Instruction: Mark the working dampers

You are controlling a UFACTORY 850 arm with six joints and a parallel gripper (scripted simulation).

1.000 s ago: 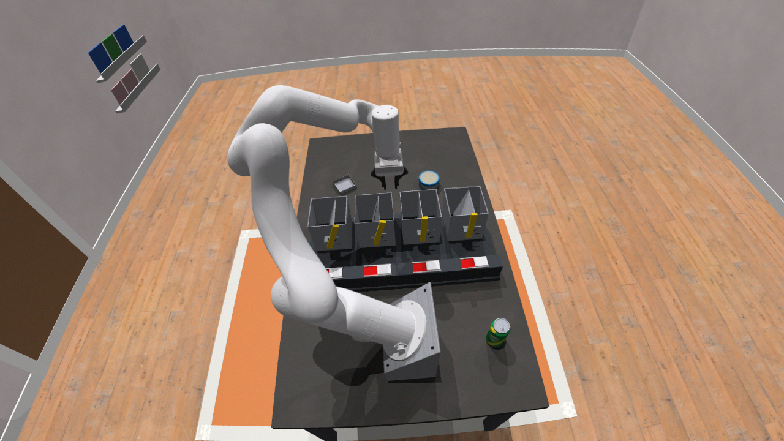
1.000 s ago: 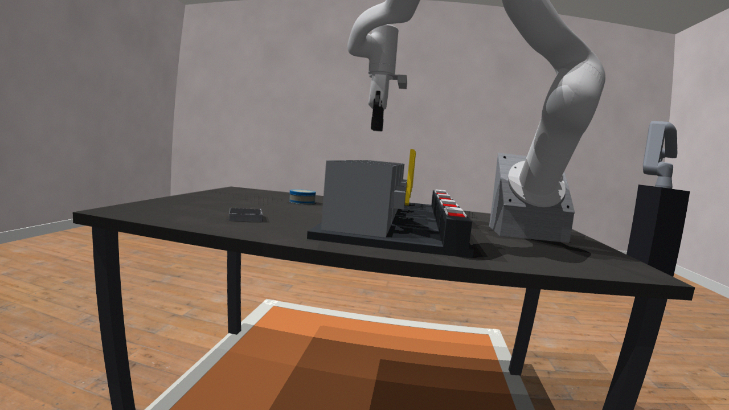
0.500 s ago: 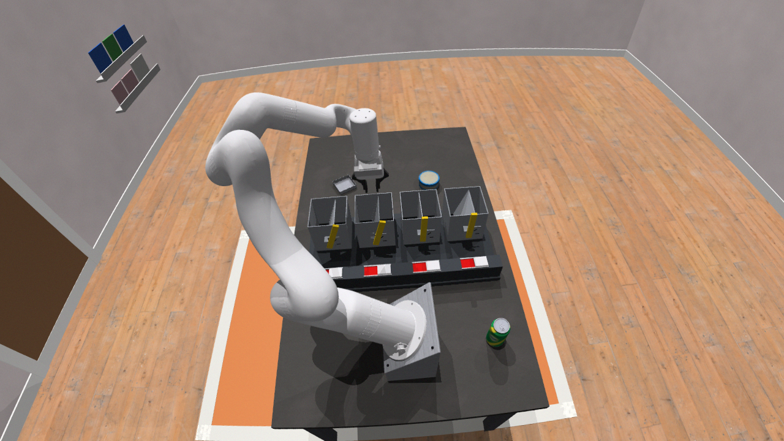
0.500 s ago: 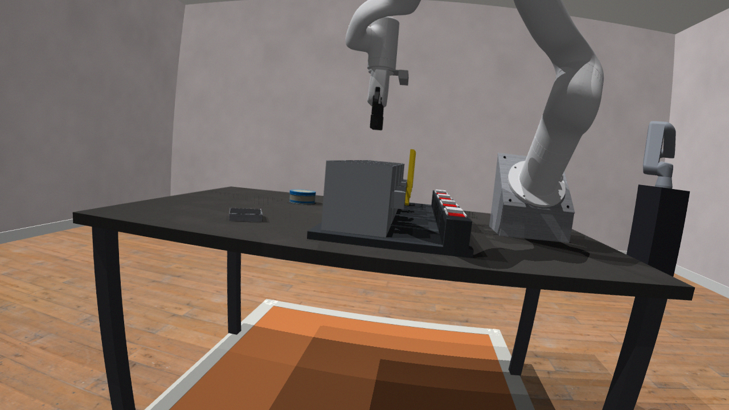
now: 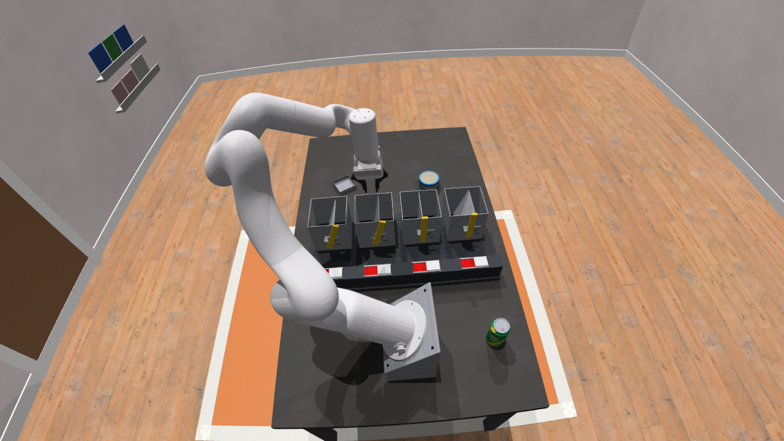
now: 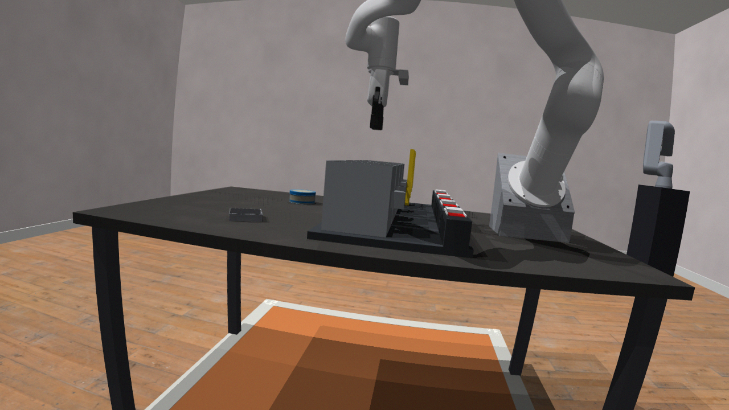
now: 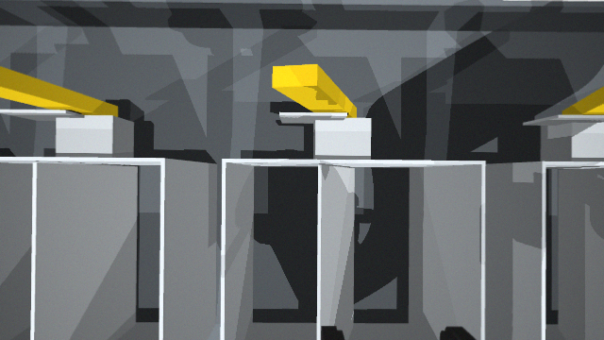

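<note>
Four grey box dampers stand in a row on the black table (image 5: 438,147) (image 6: 178,209): far left (image 5: 327,215), second (image 5: 374,209), third (image 5: 419,206) and right (image 5: 465,203). Each has an upright yellow lever, such as the second damper's lever (image 5: 378,232) (image 7: 311,87). In front lie the sliders; the second (image 5: 376,269), third (image 5: 425,266) and right (image 5: 474,262) show red with a white cover beside it. The left slider (image 5: 334,272) is partly hidden by the arm. My gripper (image 5: 370,178) (image 6: 376,124) (image 7: 394,332) is open and empty, high above the back of the second damper (image 7: 354,163).
A small grey tray (image 5: 344,185) (image 6: 245,214) and a round blue tin (image 5: 428,178) (image 6: 302,196) lie behind the dampers. A green can (image 5: 497,332) stands front right. The grey robot base block (image 5: 416,351) sits in front of the sliders. A camera post (image 6: 657,224) stands at the table edge.
</note>
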